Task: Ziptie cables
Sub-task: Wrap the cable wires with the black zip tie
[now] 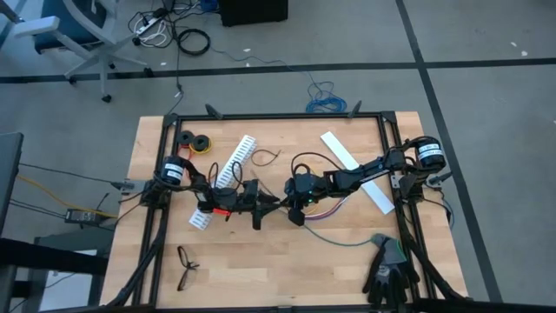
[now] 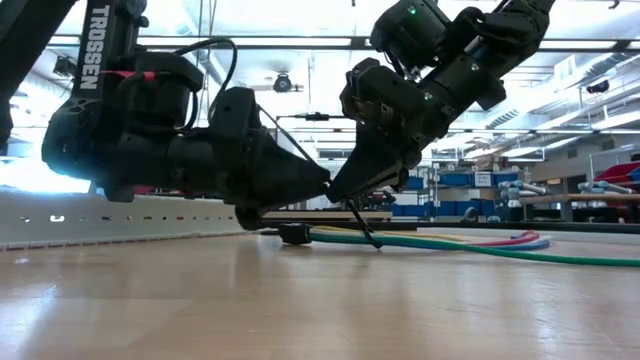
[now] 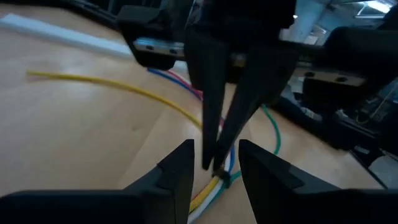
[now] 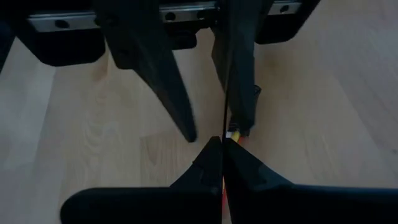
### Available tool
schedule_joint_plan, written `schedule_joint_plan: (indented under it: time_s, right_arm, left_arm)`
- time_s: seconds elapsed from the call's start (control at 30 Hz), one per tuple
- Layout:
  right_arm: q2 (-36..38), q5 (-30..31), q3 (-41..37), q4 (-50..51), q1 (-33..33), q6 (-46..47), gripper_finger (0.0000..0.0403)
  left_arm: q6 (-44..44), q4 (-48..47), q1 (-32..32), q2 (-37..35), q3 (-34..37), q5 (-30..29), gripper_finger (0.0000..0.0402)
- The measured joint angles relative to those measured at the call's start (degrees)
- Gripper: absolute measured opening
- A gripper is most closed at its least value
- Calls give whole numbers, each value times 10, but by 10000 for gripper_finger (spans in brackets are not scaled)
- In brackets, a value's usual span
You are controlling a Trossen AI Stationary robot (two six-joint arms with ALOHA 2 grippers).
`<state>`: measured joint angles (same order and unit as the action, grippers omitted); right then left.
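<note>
The cables (image 1: 332,211), a bundle of yellow, red, blue, white and green wires, lie on the wooden table at mid-right. Their near end (image 3: 210,190) lies on the table below the fingers of my left gripper (image 3: 214,171), which is open and level, coming from the table's left. Whether those fingers touch the bundle I cannot tell. My right gripper (image 4: 222,148) slants down from the right, its tips meeting the left gripper's over that end, shut on a thin black ziptie (image 4: 224,93). In the low view a black strip (image 2: 364,226) hangs below the tips to the table. My right gripper pinches the black ziptie (image 4: 224,127) between its two fingertips, at their free ends only. The fingers slant down from the table's right side and cross the strip. The strip runs out from the tips, past the bundle's end (image 4: 235,132), between the left gripper's fingers.
A white slotted strip (image 1: 224,178) lies left of centre and a flat white strip (image 1: 356,169) at the right. A bundle of black zipties and dark gloves (image 1: 387,269) sit near the front edge, tape rolls (image 1: 195,141) at the far left. A black frame (image 1: 278,116) borders the table.
</note>
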<state>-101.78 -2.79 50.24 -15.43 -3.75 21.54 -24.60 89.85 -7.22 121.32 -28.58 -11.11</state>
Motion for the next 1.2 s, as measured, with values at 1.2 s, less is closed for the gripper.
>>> schedule_joint_plan:
  time_s: [1.2]
  right_arm:
    - [0, -14, 0, -10, -7, -1, 0]
  left_arm:
    - [-11, 1, 1, 0, -16, 28, 3]
